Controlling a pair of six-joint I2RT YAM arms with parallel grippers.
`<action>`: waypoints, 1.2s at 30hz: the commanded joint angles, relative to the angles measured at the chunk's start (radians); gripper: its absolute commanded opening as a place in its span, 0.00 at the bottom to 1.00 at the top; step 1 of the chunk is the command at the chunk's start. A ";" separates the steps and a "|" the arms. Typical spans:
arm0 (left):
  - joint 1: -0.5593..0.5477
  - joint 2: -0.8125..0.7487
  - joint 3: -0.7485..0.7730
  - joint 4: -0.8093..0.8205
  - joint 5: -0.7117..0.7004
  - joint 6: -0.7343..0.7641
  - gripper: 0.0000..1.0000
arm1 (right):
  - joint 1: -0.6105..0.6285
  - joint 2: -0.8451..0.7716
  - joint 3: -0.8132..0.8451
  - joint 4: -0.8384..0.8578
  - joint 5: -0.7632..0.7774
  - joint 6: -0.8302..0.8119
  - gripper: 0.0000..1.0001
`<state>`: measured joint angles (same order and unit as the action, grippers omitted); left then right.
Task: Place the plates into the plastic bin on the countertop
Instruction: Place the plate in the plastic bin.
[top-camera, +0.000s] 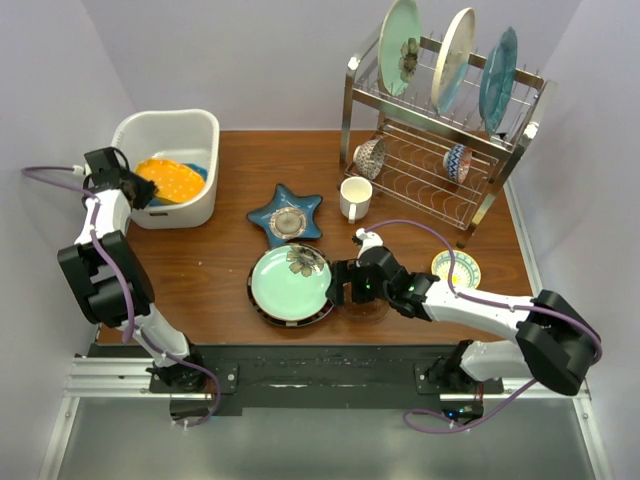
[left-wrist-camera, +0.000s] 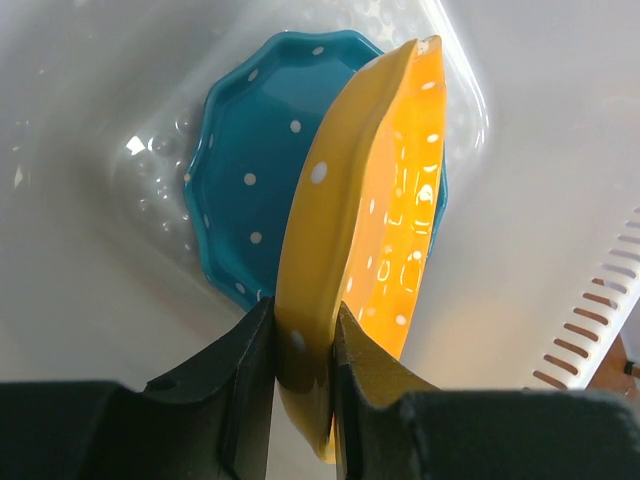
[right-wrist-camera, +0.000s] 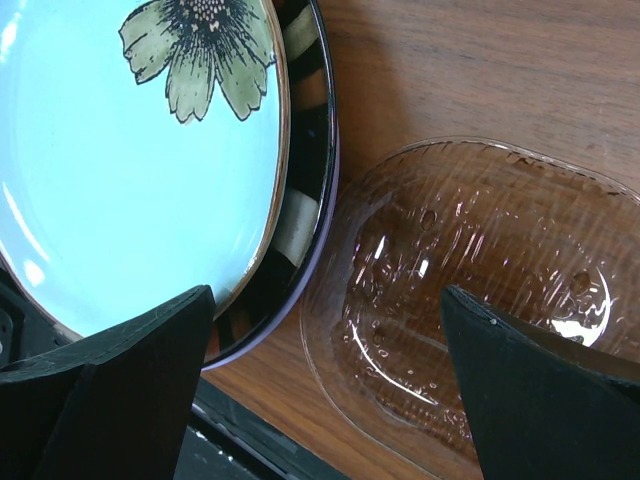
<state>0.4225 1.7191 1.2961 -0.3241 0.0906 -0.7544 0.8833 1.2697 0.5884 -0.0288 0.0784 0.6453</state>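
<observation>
My left gripper (left-wrist-camera: 300, 335) pinches the rim of one orange plate (left-wrist-camera: 380, 200). It is held at a slant inside the bin (left-wrist-camera: 80, 90), its broad face turned up, above one blue plate (left-wrist-camera: 250, 150) lying flat. My right gripper (right-wrist-camera: 325, 305) gapes wide over one glass dish (right-wrist-camera: 480, 280) on the countertop (right-wrist-camera: 480, 70), beside one green plate (right-wrist-camera: 120, 170). Three more plates (top-camera: 455, 60) stand upright in the rack (top-camera: 420, 170).

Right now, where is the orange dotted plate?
Top view, far left: the left end effector grips the orange dotted plate by its edge, above the blue dotted plate in the white plastic bin.
</observation>
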 joint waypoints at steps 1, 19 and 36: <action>-0.002 -0.007 0.100 0.096 0.040 0.023 0.18 | 0.002 0.011 0.041 0.024 -0.011 -0.016 0.99; -0.007 0.050 0.172 0.004 0.077 0.084 0.35 | 0.002 0.011 0.044 0.015 0.000 -0.024 0.99; -0.008 0.111 0.232 -0.122 0.103 0.185 0.58 | 0.002 -0.001 0.041 0.001 0.007 -0.029 0.99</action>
<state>0.4194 1.8099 1.4807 -0.4431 0.1459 -0.6159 0.8833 1.2774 0.5945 -0.0296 0.0784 0.6350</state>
